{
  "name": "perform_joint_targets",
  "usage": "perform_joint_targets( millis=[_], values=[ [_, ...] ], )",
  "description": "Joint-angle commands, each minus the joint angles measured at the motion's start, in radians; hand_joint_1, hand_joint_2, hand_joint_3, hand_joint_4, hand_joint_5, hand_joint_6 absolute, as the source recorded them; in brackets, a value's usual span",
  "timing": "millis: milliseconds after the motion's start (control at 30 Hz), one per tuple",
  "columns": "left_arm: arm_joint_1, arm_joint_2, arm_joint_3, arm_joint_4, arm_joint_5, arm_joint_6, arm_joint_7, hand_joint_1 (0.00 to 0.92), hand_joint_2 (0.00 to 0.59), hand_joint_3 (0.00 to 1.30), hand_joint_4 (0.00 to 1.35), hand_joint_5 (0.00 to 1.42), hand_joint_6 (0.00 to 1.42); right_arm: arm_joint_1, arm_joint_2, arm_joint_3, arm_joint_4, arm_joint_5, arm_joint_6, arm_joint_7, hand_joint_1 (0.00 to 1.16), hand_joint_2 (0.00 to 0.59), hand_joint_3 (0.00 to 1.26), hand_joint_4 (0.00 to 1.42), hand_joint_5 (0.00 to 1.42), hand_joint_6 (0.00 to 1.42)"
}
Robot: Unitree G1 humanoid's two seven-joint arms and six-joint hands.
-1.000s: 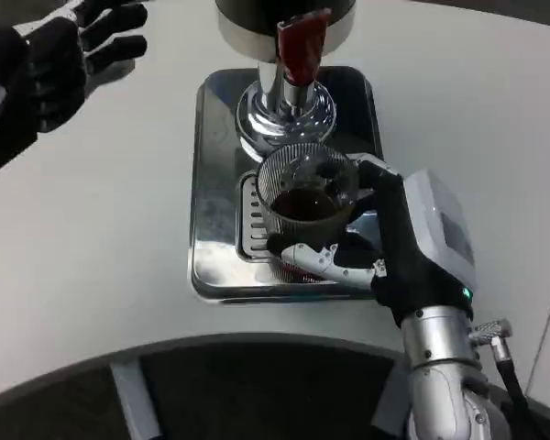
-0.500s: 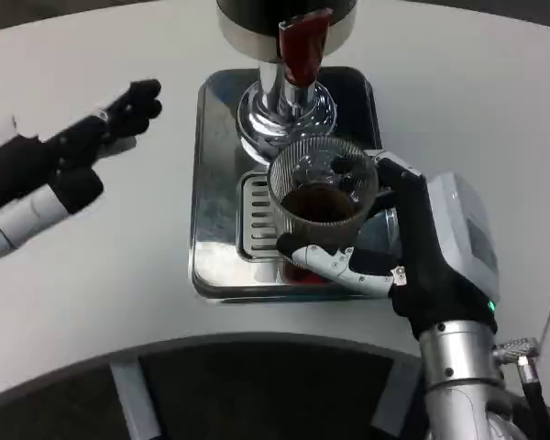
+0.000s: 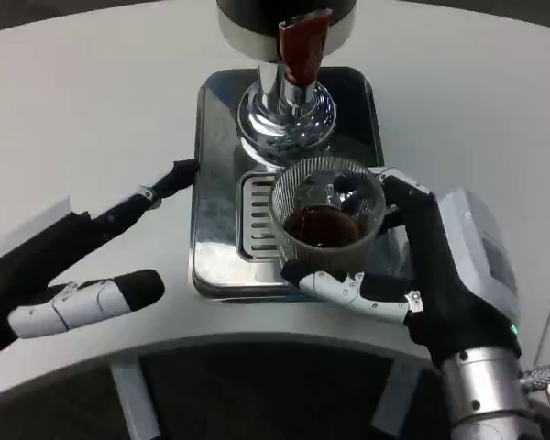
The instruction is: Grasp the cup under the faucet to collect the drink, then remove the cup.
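The cup [image 3: 327, 216], a ribbed clear glass with dark drink in its lower part, sits in the grasp of the right hand [image 3: 422, 275], whose fingers [image 3: 353, 286] wrap around its near side while the black palm backs it from the right. It is over the slotted grate of the shiny metal tray [image 3: 216, 183], toward the near edge, and no longer straight beneath the red tap lever [image 3: 302, 41] and the chrome spout [image 3: 284, 110] (whether its base touches the grate or hangs just above it cannot be told). Holding it from the side and low keeps the open rim level, which matters with liquid inside; by the look of it the filling is done and the cup is being taken away.

The left hand [image 3: 64, 275] is held well above the white desk [image 3: 92, 119] to the left of the tray, fingers stretched out and apart, gripping nothing; one dark fingertip reaches close to the tray's left edge. It seems to be moving in closer, perhaps ready to steady the tray.

The next move calls for a slow, upright carry toward the robot, since a tilt would spill the drink.
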Motion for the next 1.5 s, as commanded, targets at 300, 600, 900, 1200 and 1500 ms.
perform_joint_targets(
  millis=[300,600,900,1200,1500],
  values=[
    [0.053,-0.052,-0.059,0.040,0.077,-0.196,0.107,0.000,0.050,0.00,0.00,0.00,0.00,0.101,-0.024,0.015,-0.147,-0.019,-0.031,0.067,0.96,0.159,1.01,1.22,1.20,1.33],
    [0.096,-0.068,-0.095,0.065,0.113,-0.294,0.153,0.000,0.041,0.00,0.00,0.00,0.00,0.163,-0.039,0.021,-0.204,-0.023,-0.039,0.095,0.96,0.159,1.01,1.23,1.20,1.33],
    [0.147,-0.069,-0.122,0.053,0.139,-0.356,0.185,0.000,0.049,0.00,0.00,0.00,0.00,0.249,-0.054,0.035,-0.268,-0.028,-0.053,0.112,0.96,0.159,1.01,1.23,1.20,1.33],
    [0.192,-0.076,-0.129,0.020,0.152,-0.384,0.216,0.000,0.051,0.00,0.00,0.00,0.00,0.327,-0.075,0.042,-0.325,-0.029,-0.074,0.140,0.96,0.159,1.01,1.23,1.20,1.33],
    [0.251,-0.072,-0.137,-0.084,0.216,-0.333,0.243,0.000,0.051,0.00,0.00,0.00,0.00,0.371,-0.093,0.040,-0.374,-0.019,-0.098,0.178,0.96,0.158,1.01,1.23,1.20,1.33]
  ],
)
